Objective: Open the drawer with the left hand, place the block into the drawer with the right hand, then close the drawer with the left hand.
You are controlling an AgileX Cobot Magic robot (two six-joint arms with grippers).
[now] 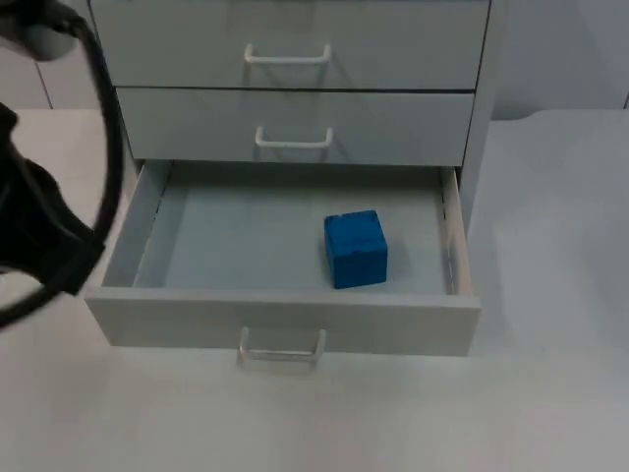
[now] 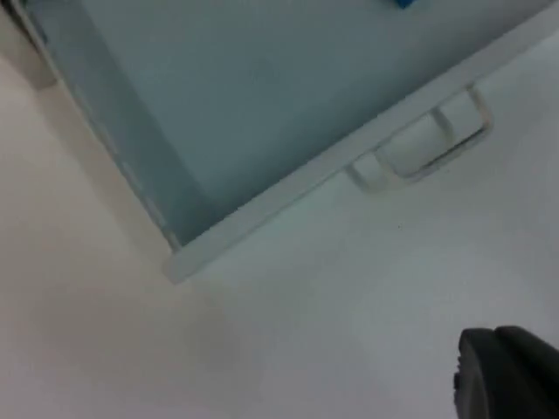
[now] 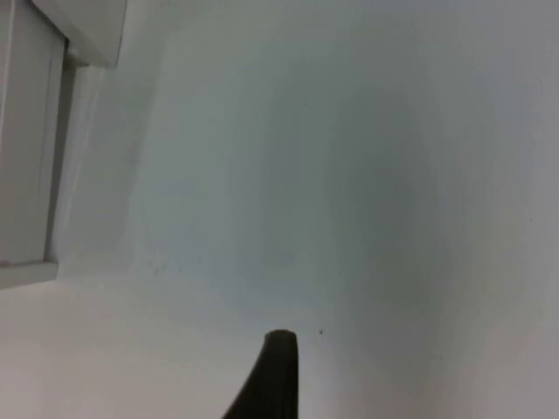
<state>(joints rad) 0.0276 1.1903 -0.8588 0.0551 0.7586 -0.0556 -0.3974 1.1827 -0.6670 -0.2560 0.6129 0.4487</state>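
Observation:
The bottom drawer [image 1: 285, 320] of the white cabinet stands pulled out. A blue block [image 1: 355, 249] rests on its floor, right of the middle and close to the front panel. The drawer's handle [image 1: 282, 349] is free, with nothing touching it. My left arm [image 1: 39, 226] hangs at the drawer's left side. In the left wrist view my left gripper [image 2: 507, 375] is over the table in front of the drawer's corner [image 2: 175, 262], apart from the handle [image 2: 428, 148]. My right gripper [image 3: 275, 375] hovers over bare table beside the cabinet's side [image 3: 35, 131].
Two shut drawers with white handles [image 1: 287, 55] [image 1: 294, 140] sit above the open one. White table top [image 1: 550, 295] stretches in front of the cabinet and to its right.

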